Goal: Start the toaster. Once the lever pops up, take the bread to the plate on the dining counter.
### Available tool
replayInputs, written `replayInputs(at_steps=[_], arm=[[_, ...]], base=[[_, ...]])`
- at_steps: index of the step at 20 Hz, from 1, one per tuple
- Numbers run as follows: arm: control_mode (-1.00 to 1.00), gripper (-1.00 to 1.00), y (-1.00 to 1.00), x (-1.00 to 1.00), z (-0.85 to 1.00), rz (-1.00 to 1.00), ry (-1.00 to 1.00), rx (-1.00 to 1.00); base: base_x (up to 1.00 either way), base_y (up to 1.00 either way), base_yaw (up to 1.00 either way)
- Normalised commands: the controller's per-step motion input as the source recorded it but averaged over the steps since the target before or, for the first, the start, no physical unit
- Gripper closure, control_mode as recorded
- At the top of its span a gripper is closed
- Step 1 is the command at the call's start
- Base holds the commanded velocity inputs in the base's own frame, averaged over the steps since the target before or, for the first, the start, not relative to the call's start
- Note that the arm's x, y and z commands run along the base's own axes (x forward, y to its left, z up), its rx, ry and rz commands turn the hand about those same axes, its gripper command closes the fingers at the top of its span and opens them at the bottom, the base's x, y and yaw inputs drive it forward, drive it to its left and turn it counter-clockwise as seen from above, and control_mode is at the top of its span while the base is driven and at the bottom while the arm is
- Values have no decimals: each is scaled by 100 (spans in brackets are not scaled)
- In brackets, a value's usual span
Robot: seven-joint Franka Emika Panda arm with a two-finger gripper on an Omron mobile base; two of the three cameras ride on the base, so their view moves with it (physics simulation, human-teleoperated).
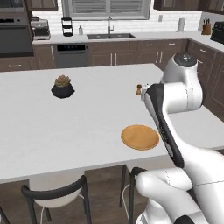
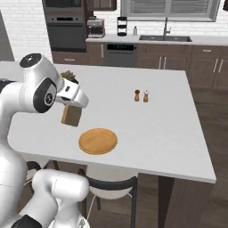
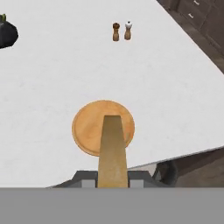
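Dining tabletop point(image 1: 87, 118): big white slab right in front of me, dark chairs point(image 1: 54, 192) tucked at its near edge, and here I am holding my load over its near part.

Plate point(image 2: 98, 141): round, orange-brown, lying flat near the tabletop's front edge and bare. In the hand view it sits straight ahead, directly beyond the slice.

Plant pot point(image 1: 62, 89): black, further back and well off to the side, so it's no worry for the drop.

Bread point(image 2: 71, 115): tan slice hanging on edge, up in the air, beside the plate and not yet over it.

End effector point(image 2: 72, 105): closed narrow on the bread's top edge, pinching the thin slice between the fingers.

Shakers point(image 2: 141, 95): a brown and a white one standing just beside each other, far side of the tabletop.

Doing it well: I reckon I should carry the slice across until it hangs over the plate's middle, go low, then let go so it tips flat inside the rim.

Hard to make out: my fingertips are mostly masked by the slice, and the toaster is partly cut off at the right edge of the left base view.
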Motion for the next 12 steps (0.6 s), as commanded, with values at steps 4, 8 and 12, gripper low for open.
replayInputs(at_steps=[4,8,12], arm=[[-100,100,-36,39,-19,27,0,38],[-100,100,-15,41,-17,24,0,40],[-100,100,-20,36,-31,26,0,44]], base=[[0,0,0],[0,0,0],[0,0,0]])
